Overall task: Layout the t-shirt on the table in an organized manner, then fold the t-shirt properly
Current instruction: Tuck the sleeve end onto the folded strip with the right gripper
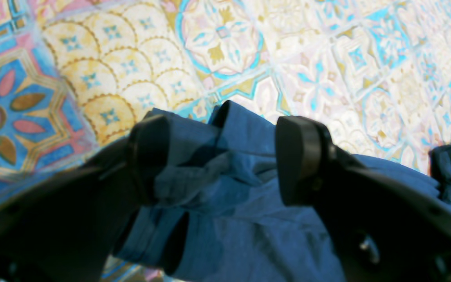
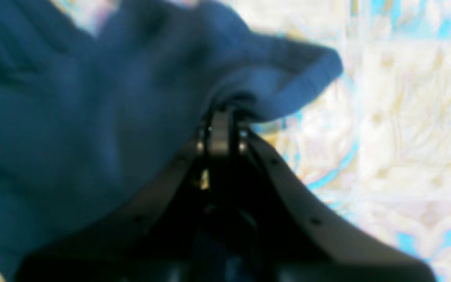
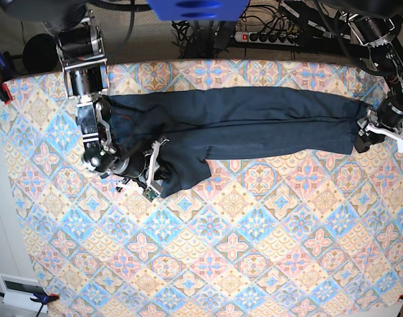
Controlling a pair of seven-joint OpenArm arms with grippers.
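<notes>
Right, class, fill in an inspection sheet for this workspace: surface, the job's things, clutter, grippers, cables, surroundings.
Surface: table covered in a patterned tile-print cloth.
Job's things: t-shirt stretched in a long band across the far side, bunched and creased, not laid flat.
Clutter: nothing seen.
Grippers: right gripper shut on a t-shirt edge; left gripper open, jaws astride a fabric fold at the other end.
Cables: power strip and wires behind the table.
Surroundings: clamps at the cloth's edges.
</notes>
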